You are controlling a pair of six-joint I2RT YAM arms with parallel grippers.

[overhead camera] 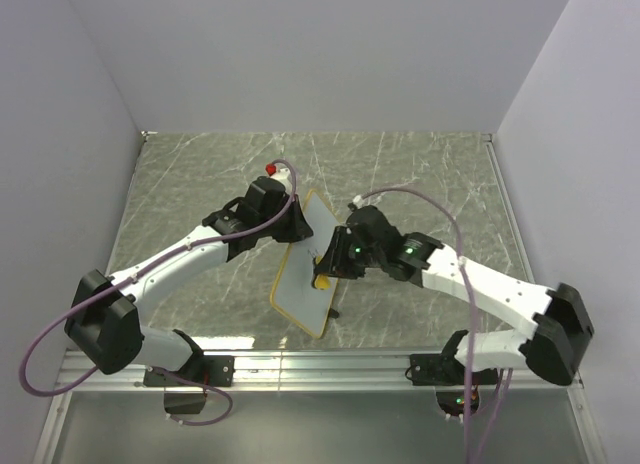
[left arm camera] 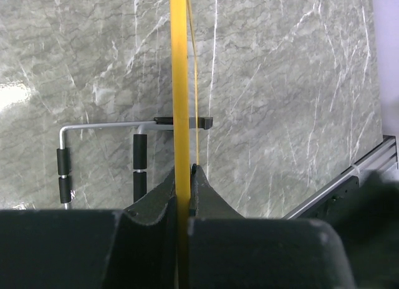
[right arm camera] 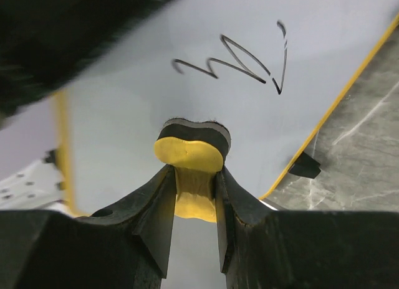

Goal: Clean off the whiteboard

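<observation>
Right wrist view: the right gripper (right arm camera: 194,172) pinches the eraser (right arm camera: 190,153) at the whiteboard (right arm camera: 156,96), below the scribble (right arm camera: 240,65). The left gripper (left arm camera: 184,177) clamps the board's edge, tilted over the table (left arm camera: 280,83); hard wiping could twist it loose.

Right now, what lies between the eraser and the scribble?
Only bare whiteboard. The right wrist view shows the eraser, held in the right claw, short of the scribble.

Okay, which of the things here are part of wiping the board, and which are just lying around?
For the job: whiteboard, its dark scribble, yellow eraser, left gripper clamped on the board's frame, right gripper clamped on the eraser.
Lying about: bent metal rod with black sleeves behind the board, possibly its stand.
</observation>
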